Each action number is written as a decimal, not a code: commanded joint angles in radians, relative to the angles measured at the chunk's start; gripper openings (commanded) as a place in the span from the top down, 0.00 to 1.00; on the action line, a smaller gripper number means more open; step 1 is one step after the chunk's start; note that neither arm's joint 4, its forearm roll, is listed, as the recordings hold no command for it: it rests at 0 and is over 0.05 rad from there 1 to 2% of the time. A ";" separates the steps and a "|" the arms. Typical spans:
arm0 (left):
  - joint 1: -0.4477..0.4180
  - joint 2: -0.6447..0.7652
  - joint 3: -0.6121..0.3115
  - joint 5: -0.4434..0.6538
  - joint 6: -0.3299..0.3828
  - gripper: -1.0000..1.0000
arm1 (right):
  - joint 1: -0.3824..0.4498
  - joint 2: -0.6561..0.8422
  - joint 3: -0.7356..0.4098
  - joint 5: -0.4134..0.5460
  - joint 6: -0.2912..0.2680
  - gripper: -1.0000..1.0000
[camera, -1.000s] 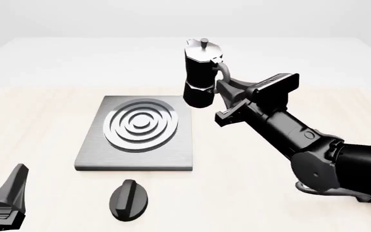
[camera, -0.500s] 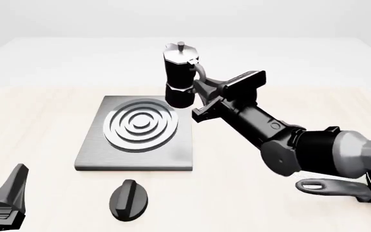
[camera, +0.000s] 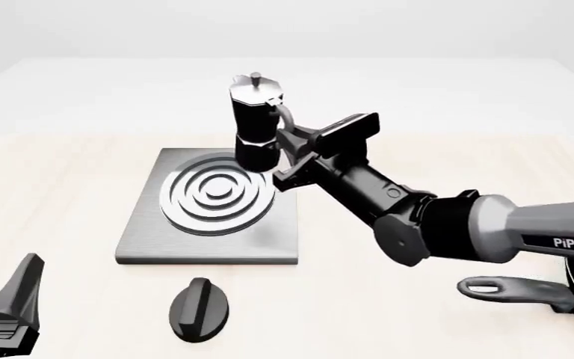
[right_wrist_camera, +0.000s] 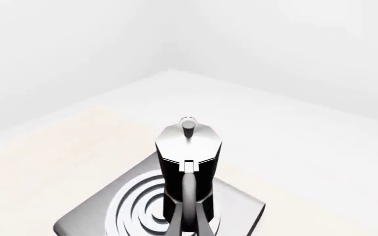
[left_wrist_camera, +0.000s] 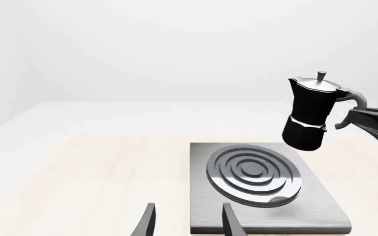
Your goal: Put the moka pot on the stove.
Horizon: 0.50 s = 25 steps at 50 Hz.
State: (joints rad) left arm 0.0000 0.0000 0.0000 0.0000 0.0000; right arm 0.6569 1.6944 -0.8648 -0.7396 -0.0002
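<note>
The moka pot [camera: 255, 123] is black with a silver lid and hangs in the air, slightly tilted, over the far right part of the stove [camera: 285, 228]. My right gripper [camera: 289, 140] is shut on its curved handle. The stove is a flat grey slab with a ringed burner [camera: 217, 193]. The left wrist view shows the pot [left_wrist_camera: 310, 110] clear above the slab [left_wrist_camera: 324, 214]. The right wrist view looks down on the lid [right_wrist_camera: 187, 142] with the burner below. My left gripper [camera: 8, 310] rests low at the near left, fingers [left_wrist_camera: 148, 221] apart and empty.
A black oval knob [camera: 199, 308] lies on the table in front of the stove. A dark long-handled pan [camera: 516, 288] lies at the near right, under my right arm. The light wooden table top [camera: 57, 187] stretches left of the stove.
My right arm has carried the moka pot leftward, from beside the stove's far right corner to over the burner's right edge. The left arm has not moved.
</note>
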 commanded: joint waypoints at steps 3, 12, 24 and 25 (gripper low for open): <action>0.000 0.000 0.000 0.000 0.000 0.00 | 0.019 0.046 -0.050 -0.009 0.015 1.00; 0.000 0.000 0.000 0.000 0.000 0.00 | 0.021 0.083 -0.075 -0.006 0.021 1.00; 0.000 0.000 0.000 0.000 0.000 0.00 | 0.034 0.135 -0.115 -0.005 0.038 1.00; 0.000 0.000 0.000 0.000 0.000 0.00 | 0.035 0.138 -0.118 -0.005 0.039 1.00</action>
State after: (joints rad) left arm 0.0000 0.0000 0.0000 0.0000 0.0000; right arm 0.6847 1.8037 -0.9425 -0.7413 0.0235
